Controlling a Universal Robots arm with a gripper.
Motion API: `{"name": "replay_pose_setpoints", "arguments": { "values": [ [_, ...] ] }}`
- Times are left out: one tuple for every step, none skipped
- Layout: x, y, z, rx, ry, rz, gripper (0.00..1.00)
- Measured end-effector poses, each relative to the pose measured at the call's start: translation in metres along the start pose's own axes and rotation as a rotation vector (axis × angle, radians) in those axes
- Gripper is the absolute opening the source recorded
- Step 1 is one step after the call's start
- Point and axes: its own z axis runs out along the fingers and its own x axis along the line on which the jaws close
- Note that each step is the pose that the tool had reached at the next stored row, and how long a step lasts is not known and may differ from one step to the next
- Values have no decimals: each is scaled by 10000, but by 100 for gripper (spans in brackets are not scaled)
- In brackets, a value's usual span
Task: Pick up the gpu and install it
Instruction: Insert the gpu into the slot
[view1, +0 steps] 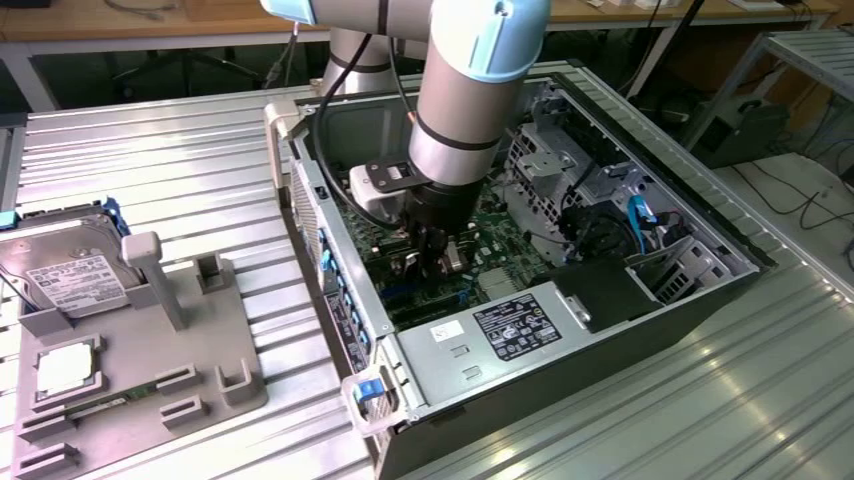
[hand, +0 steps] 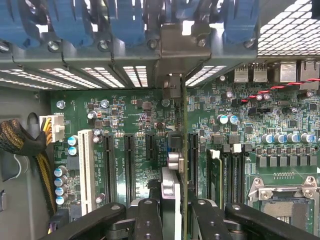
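The arm (view1: 470, 90) is a silver-grey tube with pale blue joint caps and a black band; a black claw (view1: 430, 258) hangs below, black cable alongside.

a robotics lab: ribbed metal bench (view1: 200, 180), open pc case (view1: 694, 215), cluttered desks (view1: 160, 20).

Exterior view: camera set high and well back, looking obliquely down on the ribbed metal table (view1: 200, 150) and the open black computer tower lying on its side (view1: 694, 300). Wrist view: camera close inside that tower, facing the green motherboard (hand: 135, 115) along the black gripper (hand: 172, 210). Both views share the motherboard (view1: 514, 240) and gripper (view1: 430, 262).
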Motion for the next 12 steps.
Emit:
{"name": "replay_pose_setpoints", "arguments": {
  "values": [
    [0, 0, -1, 1, 0, 0, 28],
    [0, 0, -4, -1, 4, -1, 28],
    [0, 0, -13, -2, 12, -1, 28],
    [0, 0, -24, 0, 18, -1, 28],
    [0, 0, -29, -2, 24, -1, 28],
    [0, 1, -33, -5, 30, 0, 28],
    [0, 1, -36, -4, 30, -1, 28],
    [0, 1, -41, -4, 33, -1, 28],
    [0, 1, -42, -4, 33, -1, 28],
    [0, 1, -42, -4, 32, -1, 28],
    [0, 1, -42, -4, 32, 0, 28],
    [0, 1, -42, -4, 32, -1, 28]
  ]
}}
